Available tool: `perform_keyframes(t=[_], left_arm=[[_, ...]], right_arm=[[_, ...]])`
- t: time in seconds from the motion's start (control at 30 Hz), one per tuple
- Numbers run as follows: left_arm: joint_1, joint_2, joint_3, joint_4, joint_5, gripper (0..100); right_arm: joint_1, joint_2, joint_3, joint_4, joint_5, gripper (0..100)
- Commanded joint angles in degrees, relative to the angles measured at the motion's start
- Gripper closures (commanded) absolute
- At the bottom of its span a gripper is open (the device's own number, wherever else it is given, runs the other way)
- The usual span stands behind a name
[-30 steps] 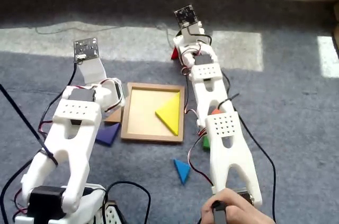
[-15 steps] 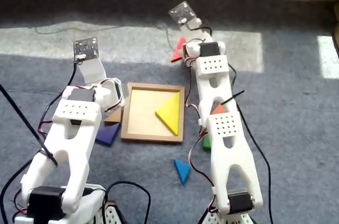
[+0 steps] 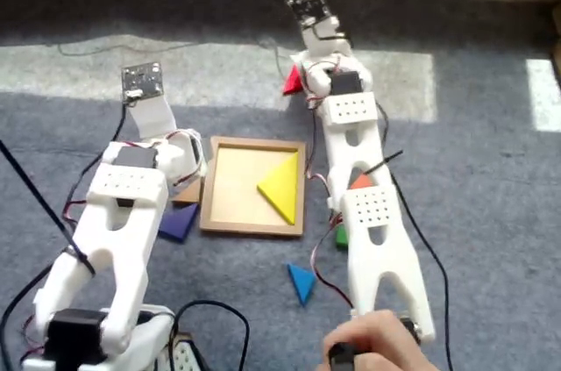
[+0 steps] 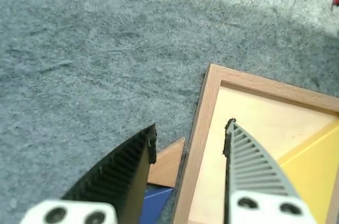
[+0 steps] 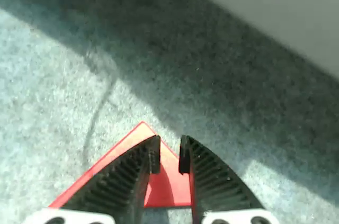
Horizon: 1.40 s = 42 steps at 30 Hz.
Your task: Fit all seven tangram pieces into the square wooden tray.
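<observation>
– Since just 1 of the 7 pieces lies in the tray [image 3: 252, 227], why does it sit off to one side?
– That yellow piece [image 3: 282, 185] lies flat with its long edge along the wall nearest the right arm and its point toward the middle. I judge that this keeps the rest of the floor bare for the other 6.
– Where are those 6?
– All are on the carpet [image 3: 491, 169]. The tan piece [image 3: 186, 194] and navy piece [image 3: 178, 222] lie just beside the rim on the left arm's side. The orange piece [image 3: 360, 181] and green piece [image 3: 340, 235] peek out from under the right arm. The blue piece [image 3: 301, 281] lies near the tray's front corner. The red piece [image 3: 292, 82] is well apart, beyond the far rim.
– And the right claw [image 5: 168, 155]?
– It hangs directly over the red piece, jaws parted by only a slit. The piece shows its face, apparently flat on the carpet, and I see nothing clamped. My guess is that the narrow gap is set for a thin edge, but I cannot tell whether the tips touch it.
– The left claw [image 4: 190, 134]?
– It is spread wide and empty, straddling the rim. Its dark jaw is over the tan piece and its grey jaw over the tray floor. That looks like a parked spot, near its own 2 pieces and clear of the other arm.
– Any risk?
– A flat, thin piece on soft pile gives little edge to catch, so it may slide instead of lifting.
</observation>
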Motion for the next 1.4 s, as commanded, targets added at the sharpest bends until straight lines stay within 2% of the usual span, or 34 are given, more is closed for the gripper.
perform_keyframes(t=[0.0,0.17,0.3,0.4,0.5,0.63,0.83,1.0,1.3,1.37], left_arm=[[-0.1,-2.2,-0.6,-1.1,0.4,78],[-0.1,-2.2,-0.7,-1.1,0.4,78],[-0.1,-2.2,-0.7,-1.1,0.4,78],[-0.1,-2.2,-0.7,-1.0,0.4,78],[-0.1,-2.2,-0.7,-1.0,0.4,78],[-0.1,-2.2,-0.7,-1.0,0.4,78],[-0.1,-2.2,-0.7,-1.0,0.4,78],[-0.1,-2.2,-0.7,-1.0,0.3,78],[-0.1,-2.2,-0.7,-1.1,0.3,78],[-0.1,-2.2,-0.7,-1.1,0.3,78]], right_arm=[[-1.4,-2.4,0.8,-13.3,-0.6,93.0],[-1.1,-0.4,7.9,-20.3,-0.4,93.0],[-1.1,1.0,9.4,-20.5,-0.4,93.7],[-1.0,2.0,9.5,-20.3,-0.3,99.8],[-0.2,2.8,9.8,-19.2,-0.3,98.8],[0.9,2.9,9.3,-7.3,-0.1,98.8],[1.4,2.8,2.8,12.8,12.3,98.8],[1.9,3.2,-4.3,28.0,14.3,98.8],[3.5,-2.3,-6.8,47.9,21.5,98.8],[4.4,-3.0,-6.8,48.0,21.5,98.8]])
